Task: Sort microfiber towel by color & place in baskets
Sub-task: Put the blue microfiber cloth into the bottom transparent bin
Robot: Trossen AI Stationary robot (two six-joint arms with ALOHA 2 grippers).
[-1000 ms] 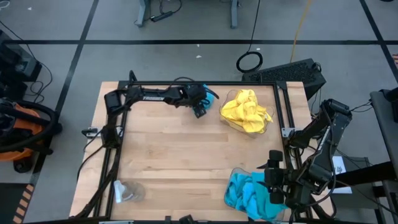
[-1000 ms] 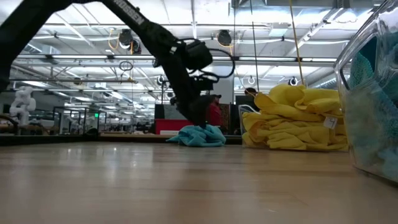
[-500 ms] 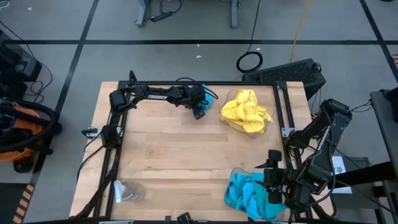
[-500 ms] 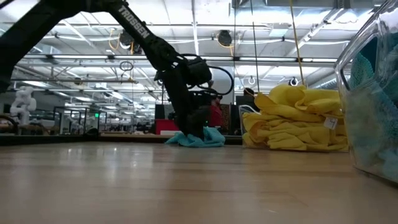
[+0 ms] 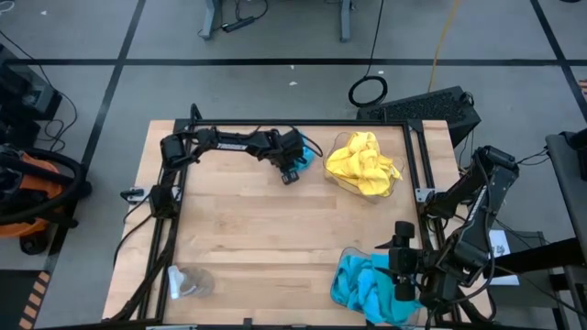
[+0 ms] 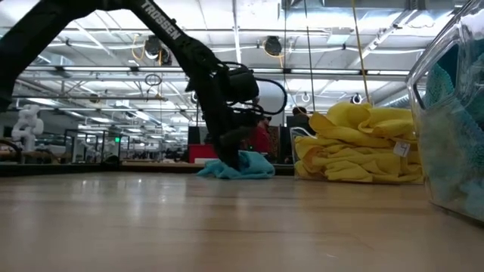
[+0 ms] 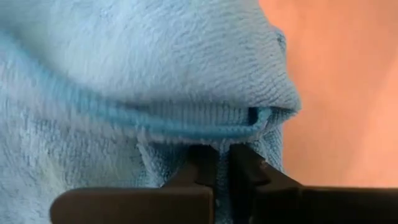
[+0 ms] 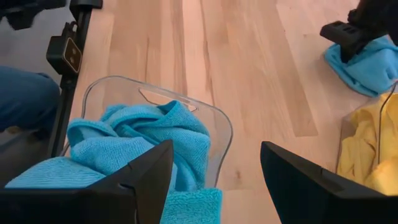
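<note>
A turquoise microfiber towel (image 5: pixel 305 152) lies crumpled on the wood at the far middle of the table, and shows again in the low view (image 6: pixel 240 167) and the right wrist view (image 8: pixel 367 67). My left gripper (image 5: pixel 291 171) is down on it, shut on the cloth (image 7: pixel 222 163). To its right, a clear basket (image 5: pixel 396 186) holds yellow towels (image 5: pixel 362 163). At the near right, a second clear basket (image 8: pixel 219 127) holds turquoise towels (image 5: pixel 365 282). My right gripper (image 8: pixel 214 186) hangs open just above that basket, touching nothing. My left gripper pinches a bunched fold of the turquoise towel (image 7: pixel 219 148) between its two fingertips (image 7: pixel 200 163), just short of a stitched hem (image 7: pixel 186 124) that runs across in front of them. The fingers slant down from the table's left. The towel rests on the table.
A small clear round glassy object (image 5: pixel 184 282) sits at the near left corner. A black frame (image 5: pixel 174 202) runs along the table's left and far edges. Bare wood (image 5: pixel 275 229) spans the middle of the table.
My left gripper has come down onto the turquoise towel, shifted slightly toward the near edge, and shut on the cloth. The towel stays on the table, slightly bunched toward the gripper. My right arm has kept still.
</note>
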